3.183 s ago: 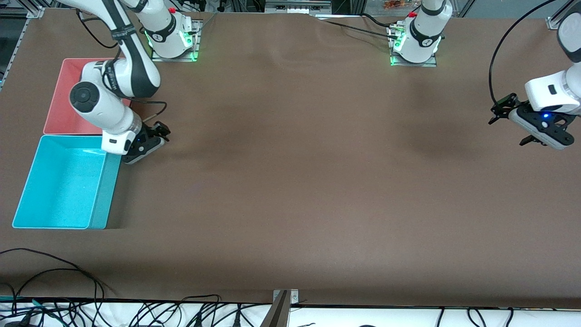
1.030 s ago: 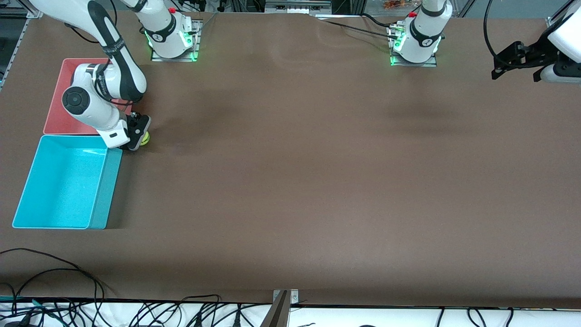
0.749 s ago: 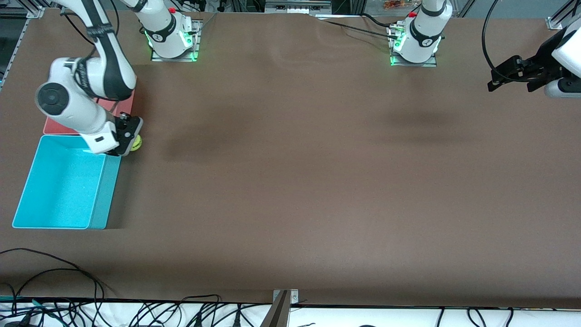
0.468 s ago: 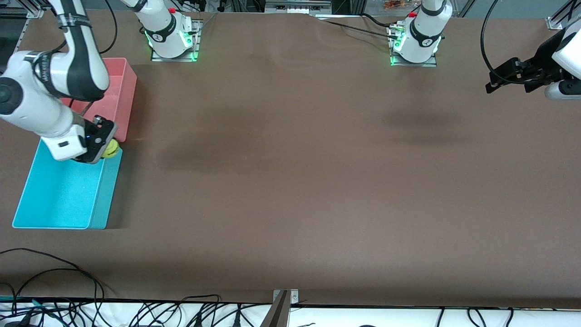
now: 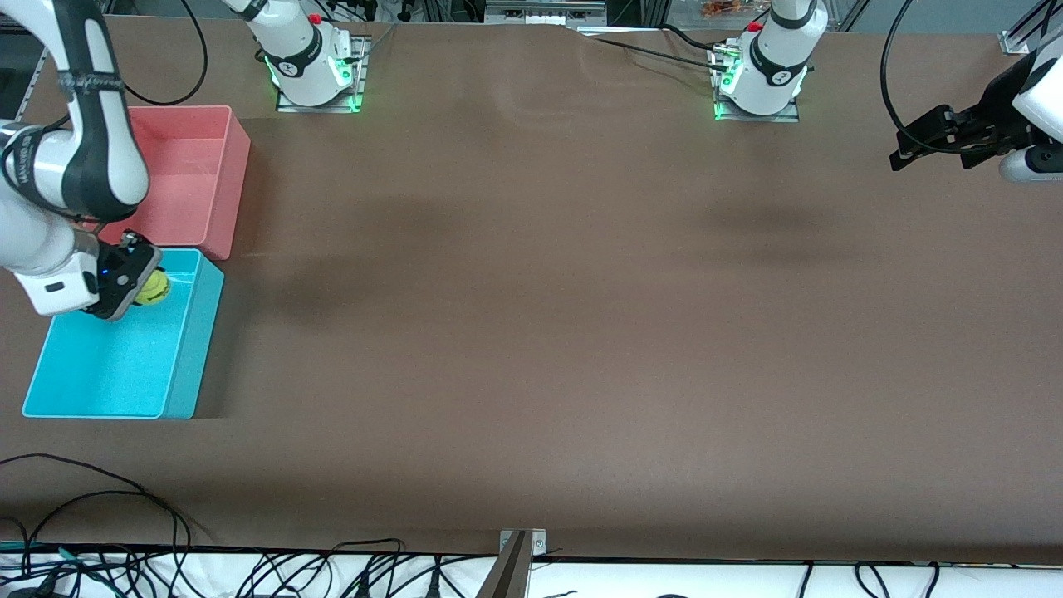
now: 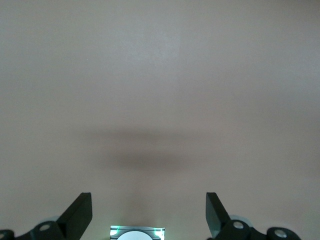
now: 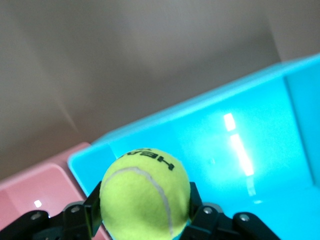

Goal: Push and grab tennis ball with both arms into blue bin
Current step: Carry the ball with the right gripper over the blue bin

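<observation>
We are seeing the right gripper (image 5: 133, 286) holding the tennis ball (image 5: 154, 288) up in the air, its fingers (image 7: 92, 207) clamped on either side of the ball, over the end of the blue bin (image 5: 187, 349) that lies closest to the pink-red bin (image 5: 228, 166), at the right arm's end of the table (image 5: 531, 332). The left gripper (image 5: 947, 137) is waiting with its fingers (image 6: 80, 212) spread wide apart and nothing between them, hanging over the table's corner by the left arm's base.

Blue bin (image 5: 195, 332) open-topped; pink bin (image 5: 224, 166) touching its end.
</observation>
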